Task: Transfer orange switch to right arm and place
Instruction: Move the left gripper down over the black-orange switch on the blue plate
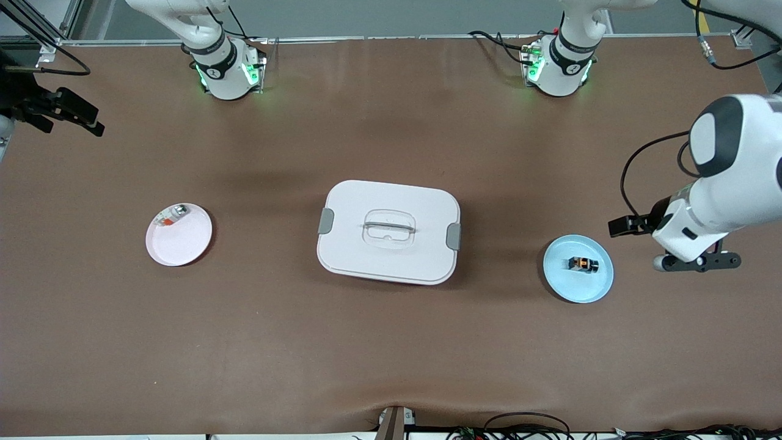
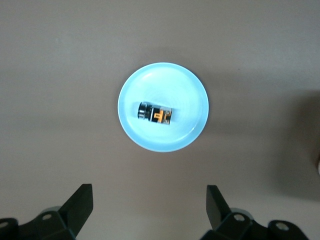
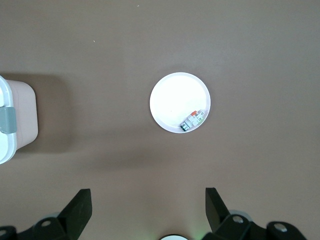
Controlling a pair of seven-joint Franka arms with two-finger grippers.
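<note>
None of the task had been carried out: the orange switch (image 1: 583, 264) lay untouched on the light blue plate (image 1: 595, 288) at the right of the front view. The left gripper (image 2: 150, 210) was held above the table just beside that plate, fingers spread and empty. The right gripper (image 3: 148, 212), likewise spread and empty, waited at the upper left edge. A white lidded box (image 1: 388, 231) sat mid-frame between the plates. A small silvery-white piece (image 1: 174, 214) rested on the pink plate (image 1: 183, 244). Nothing blocked the switch.
</note>
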